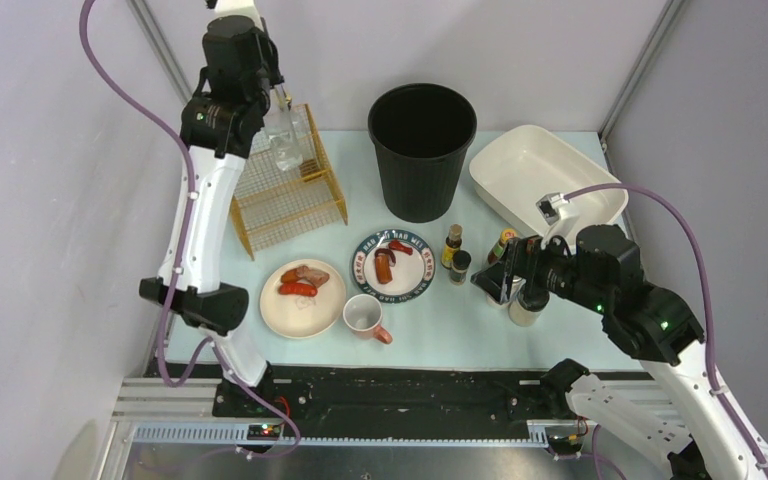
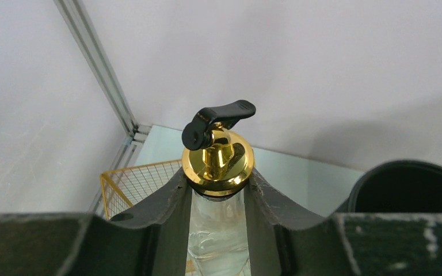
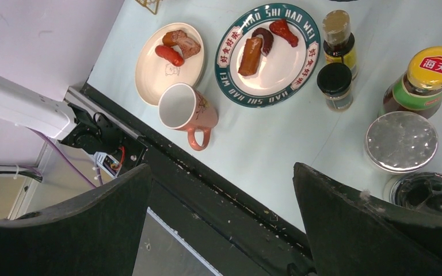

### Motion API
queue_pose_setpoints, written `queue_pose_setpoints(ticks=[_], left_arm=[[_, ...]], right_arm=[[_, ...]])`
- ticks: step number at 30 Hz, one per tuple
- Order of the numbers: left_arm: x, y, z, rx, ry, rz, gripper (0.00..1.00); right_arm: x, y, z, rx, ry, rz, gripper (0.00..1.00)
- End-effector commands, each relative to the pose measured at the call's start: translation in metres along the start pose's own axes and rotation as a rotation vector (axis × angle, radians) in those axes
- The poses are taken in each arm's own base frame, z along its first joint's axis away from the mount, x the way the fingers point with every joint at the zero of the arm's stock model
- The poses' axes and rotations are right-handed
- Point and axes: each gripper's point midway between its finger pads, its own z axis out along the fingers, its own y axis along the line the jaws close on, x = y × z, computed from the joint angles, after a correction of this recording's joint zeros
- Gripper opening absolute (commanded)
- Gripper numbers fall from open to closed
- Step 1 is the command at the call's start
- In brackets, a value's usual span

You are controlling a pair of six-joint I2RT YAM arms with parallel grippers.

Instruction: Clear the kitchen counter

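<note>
Right hand (image 3: pixel 221 172), jaws wide apart with nothing between them; its two dark fingers (image 3: pixel 92 230) frame the lower edge. Beyond lies the pale green counter (image 3: pixel 265 144), bordered by a black rail (image 3: pixel 207 184).

On the counter stand:
- a cream plate (image 3: pixel 161 80) bearing a red sausage (image 3: pixel 168 54) and a brown piece of meat (image 3: pixel 181 41);
- just beside it, a pink mug (image 3: pixel 187 112), handle toward the rail;
- a teal-rimmed lettered plate (image 3: pixel 279 69) carrying three food pieces;
- a brown-capped bottle (image 3: pixel 338 37) and a black-capped jar (image 3: pixel 335 86), close together;
- a yellow-capped bottle (image 3: pixel 426 80);
- a silver-lidded jar (image 3: pixel 401 141);
- a dark-topped container (image 3: pixel 429 195), partly hidden by the right finger.
</note>
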Motion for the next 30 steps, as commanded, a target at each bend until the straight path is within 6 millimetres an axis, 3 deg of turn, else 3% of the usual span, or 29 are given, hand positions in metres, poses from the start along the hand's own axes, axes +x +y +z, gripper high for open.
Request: queue_pose_setpoints(ticks=[1, 7, 16, 30], left_arm=[[-0.064, 0.033, -0.005, -0.109, -0.19, -0.082, 0.0], [-0.065, 0.049, 0.019, -0.143, -0.211, -0.154, 0.0], [-0.077, 0.07, 0.035, -0.27, -0.299, -0.224, 0.0], [-0.06, 0.089, 0.059, -0.45, -0.346, -0.288, 0.0]], right_arm=[[-0.009, 0.007, 0.003, -0.036, -0.036, -0.012, 0.96], [-0.006, 0.008, 0.01, -0.052, -0.025, -0.014, 0.96], [-0.001, 0.01, 0.018, -0.075, 0.0, -0.015, 0.96], [0.01, 0.008, 0.03, -0.091, 0.055, -0.026, 0.97]])
